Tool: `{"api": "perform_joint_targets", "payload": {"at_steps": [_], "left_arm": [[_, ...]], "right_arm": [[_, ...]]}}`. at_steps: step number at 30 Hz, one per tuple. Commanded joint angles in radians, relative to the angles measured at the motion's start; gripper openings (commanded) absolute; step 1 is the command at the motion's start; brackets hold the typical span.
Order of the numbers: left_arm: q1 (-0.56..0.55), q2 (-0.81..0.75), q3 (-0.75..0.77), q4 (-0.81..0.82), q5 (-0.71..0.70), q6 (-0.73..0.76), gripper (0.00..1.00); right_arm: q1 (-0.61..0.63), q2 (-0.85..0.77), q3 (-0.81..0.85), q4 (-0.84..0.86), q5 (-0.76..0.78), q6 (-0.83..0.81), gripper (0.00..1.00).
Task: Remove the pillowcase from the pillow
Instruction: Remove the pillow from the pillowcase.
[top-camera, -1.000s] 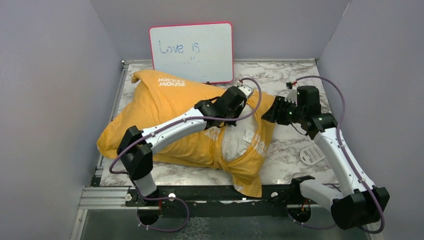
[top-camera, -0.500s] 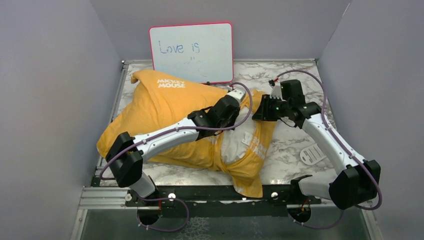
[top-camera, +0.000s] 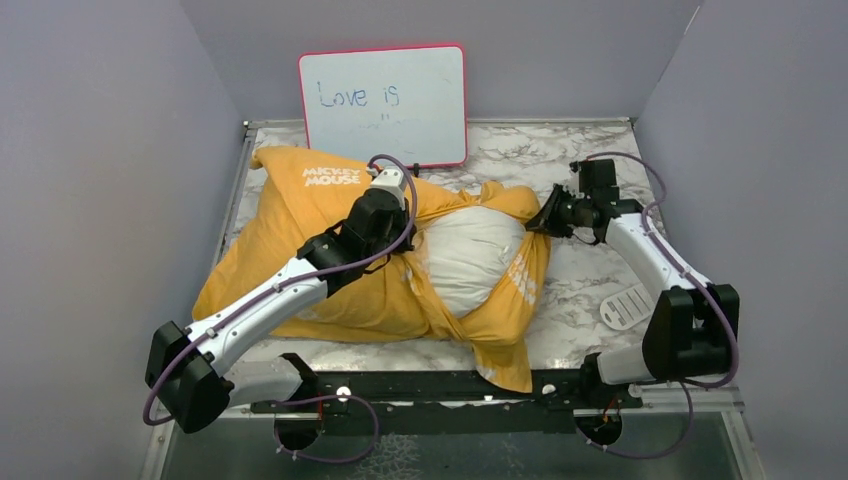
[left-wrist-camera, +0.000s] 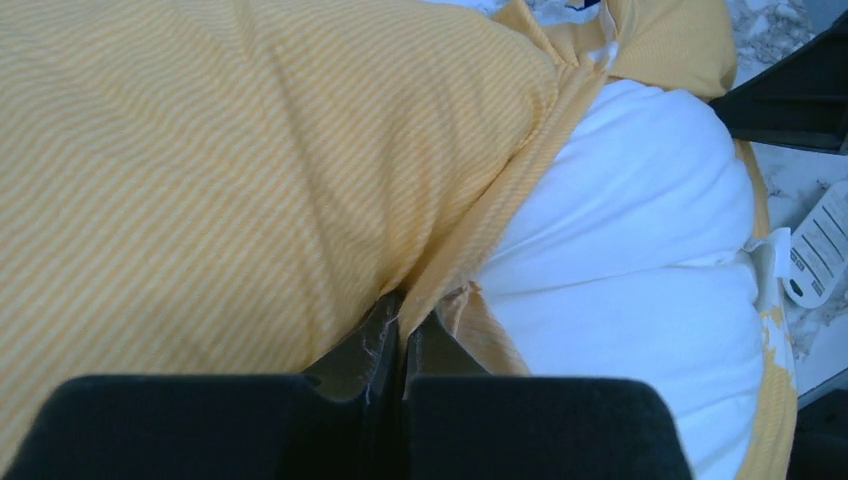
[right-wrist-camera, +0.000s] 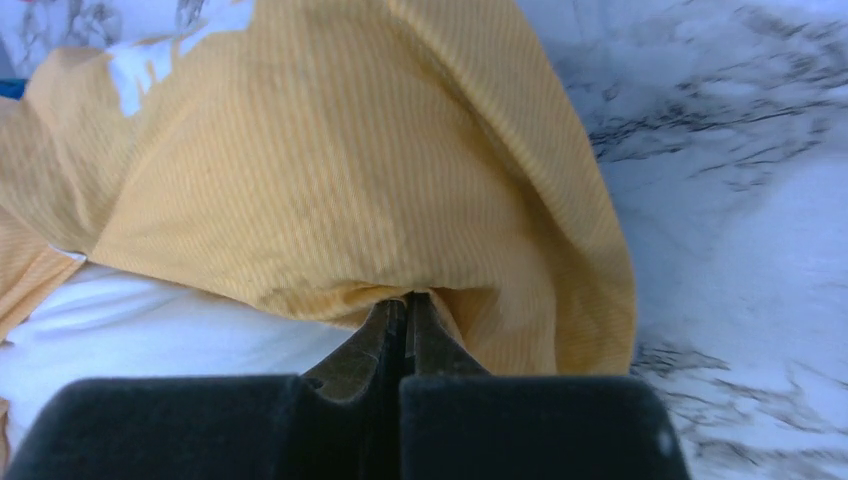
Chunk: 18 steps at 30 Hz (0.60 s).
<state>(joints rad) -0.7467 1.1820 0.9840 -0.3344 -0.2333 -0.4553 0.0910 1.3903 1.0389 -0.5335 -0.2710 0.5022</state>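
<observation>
The yellow-orange pillowcase (top-camera: 300, 240) with white "Mickey Mouse" lettering lies across the table's left and middle. The white pillow (top-camera: 470, 258) bulges out of its open right end. My left gripper (top-camera: 405, 240) is shut on the opening's left edge; the left wrist view shows the fabric (left-wrist-camera: 250, 180) pinched in the closed jaws and the pillow (left-wrist-camera: 640, 220) to the right. My right gripper (top-camera: 545, 218) is shut on the opening's far right edge; in the right wrist view the fabric (right-wrist-camera: 350, 170) is pinched and the pillow (right-wrist-camera: 150, 320) shows at lower left.
A pink-framed whiteboard (top-camera: 383, 105) stands against the back wall. A small white slotted disc (top-camera: 625, 305) lies on the marble table (top-camera: 600, 150) at the right. Grey walls close in both sides. A pillowcase flap (top-camera: 505, 360) hangs over the front edge.
My left gripper has pulled the pillowcase edge to the left, and my right gripper has moved down. The opening has spread and more white pillow is bared.
</observation>
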Motion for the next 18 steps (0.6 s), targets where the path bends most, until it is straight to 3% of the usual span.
{"api": "perform_joint_targets", "payload": {"at_steps": [1, 3, 6, 9, 13, 15, 18], "left_arm": [[0.080, -0.043, -0.035, -0.233, -0.028, 0.103, 0.00], [0.080, -0.033, -0.012, -0.190, 0.080, 0.125, 0.06], [0.077, -0.018, 0.052, -0.138, 0.221, 0.126, 0.48], [0.060, -0.002, 0.116, -0.124, 0.300, 0.114, 0.74], [-0.029, -0.015, 0.155, -0.180, 0.234, 0.090, 0.85], [-0.095, -0.034, 0.154, -0.233, 0.144, 0.061, 0.88], [-0.171, -0.066, 0.135, -0.307, 0.071, 0.005, 0.93]], "right_arm": [[-0.106, 0.053, -0.197, 0.135, -0.017, -0.012, 0.01], [-0.104, -0.016, -0.293, 0.211, -0.094, 0.008, 0.01], [-0.103, -0.113, -0.329, 0.202, -0.109, -0.004, 0.07], [-0.103, -0.152, -0.256, 0.096, -0.101, -0.055, 0.18], [-0.103, -0.225, -0.132, -0.070, -0.105, -0.093, 0.61], [-0.103, -0.292, -0.086, -0.138, -0.106, -0.094, 0.72], [-0.103, -0.395, -0.062, -0.189, -0.156, -0.060, 0.79]]}}
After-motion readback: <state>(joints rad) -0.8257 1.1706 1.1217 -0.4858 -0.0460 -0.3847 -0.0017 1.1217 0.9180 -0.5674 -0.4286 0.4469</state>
